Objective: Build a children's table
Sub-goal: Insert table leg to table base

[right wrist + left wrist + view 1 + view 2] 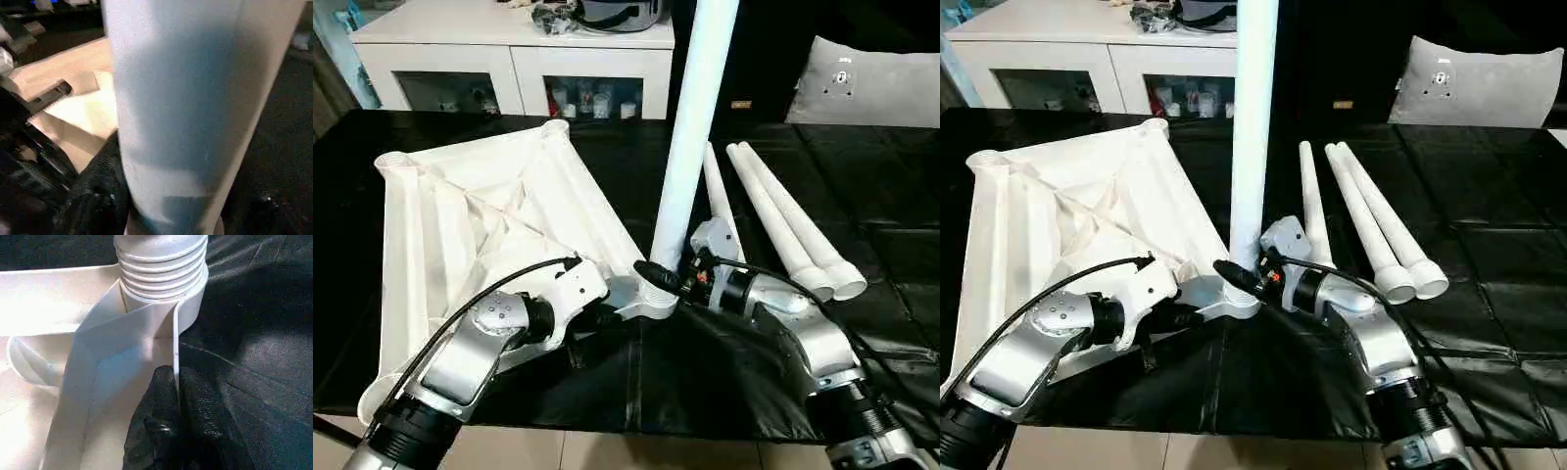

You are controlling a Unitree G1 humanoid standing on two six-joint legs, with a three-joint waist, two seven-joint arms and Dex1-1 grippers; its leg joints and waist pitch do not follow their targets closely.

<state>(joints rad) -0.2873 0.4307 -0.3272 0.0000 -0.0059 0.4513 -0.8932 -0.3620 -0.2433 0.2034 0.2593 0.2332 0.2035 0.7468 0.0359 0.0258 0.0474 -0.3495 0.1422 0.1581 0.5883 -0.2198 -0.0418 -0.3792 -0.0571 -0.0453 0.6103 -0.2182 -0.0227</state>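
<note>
The white table top [480, 215] lies upside down on the black table, ribbed underside up. One white leg [690, 127] stands upright in the near right corner socket [651, 297]; its threaded end [161, 264] sits in that socket. My right gripper [672, 278] is shut on this leg just above the socket, with a black finger [98, 191] against the tube [195, 98]. My left gripper [175, 391] is shut on the thin rim wall of the top [122, 333] right beside the socket. Three more legs [783, 220] lie side by side to the right.
A black cover [862, 186] spreads over the table. A white cabinet [509, 59] stands behind it, and a grey-white cushion [871, 83] rests at the back right. The table's near edge [636, 431] runs just in front of my forearms.
</note>
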